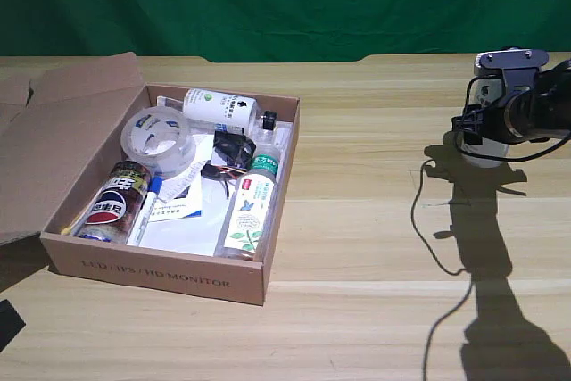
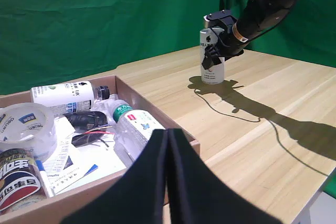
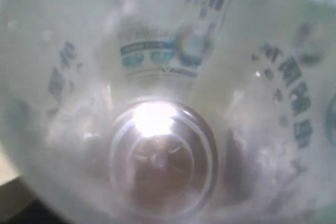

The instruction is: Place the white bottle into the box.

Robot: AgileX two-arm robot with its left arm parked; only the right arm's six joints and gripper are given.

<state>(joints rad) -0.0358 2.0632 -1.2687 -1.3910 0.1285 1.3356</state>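
The white bottle [image 1: 486,144] stands upright on the counter [image 1: 375,220] at the exterior view's far right, about 3 o'clock from the box [image 1: 161,269] and well apart from it. The gripper [image 1: 486,118] is right at the bottle, reaching in from the side near its upper half; whether it is clenched on the bottle or released I cannot tell, since the arm hides the contact in both outer views and the right wrist view is filled by the bottle's printed wall (too close to read any more). The bottle's long axis is vertical, while the bottles already in the box lie flat. The coming carry would run toward 9 o'clock in the exterior view, across bare counter to the box. Judging by the crowded box, free room looks scarce, mostly over the papers [image 1: 178,220] near its front.
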